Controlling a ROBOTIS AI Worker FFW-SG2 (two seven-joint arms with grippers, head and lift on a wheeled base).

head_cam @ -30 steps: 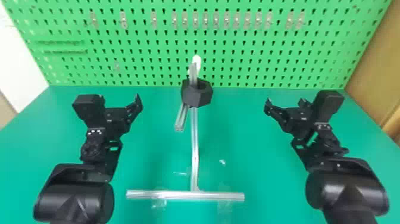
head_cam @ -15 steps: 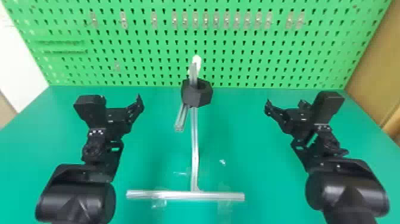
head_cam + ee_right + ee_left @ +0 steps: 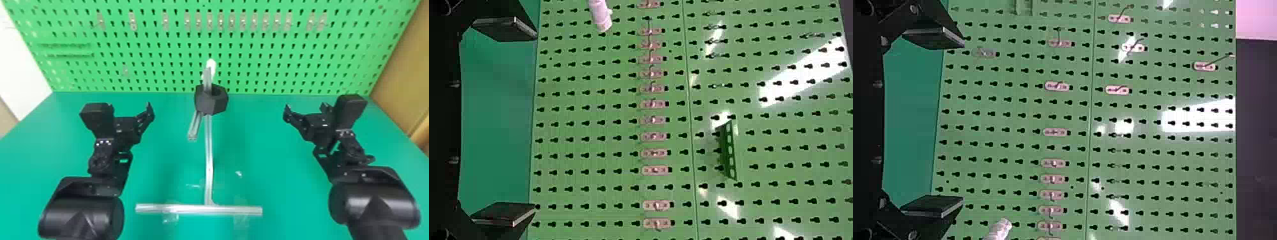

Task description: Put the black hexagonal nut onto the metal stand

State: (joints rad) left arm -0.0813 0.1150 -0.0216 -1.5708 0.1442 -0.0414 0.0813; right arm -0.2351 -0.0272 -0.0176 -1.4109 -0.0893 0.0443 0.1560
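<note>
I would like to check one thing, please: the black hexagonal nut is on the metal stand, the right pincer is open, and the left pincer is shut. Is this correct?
Not fully: the left pincer is open, as its widely parted fingers show in the left wrist view. The black hexagonal nut is on the metal stand, and the right pincer is open.

Head view: high, set back; looks forward and down across the green table (image 3: 261,143) to the pegboard (image 3: 159,65). Wrist views, left and right: turned sideways; each faces the pegboard from nearer. Shared by both wrist views: part of the hook row (image 3: 221,23), plus the white tip (image 3: 211,64).
</note>
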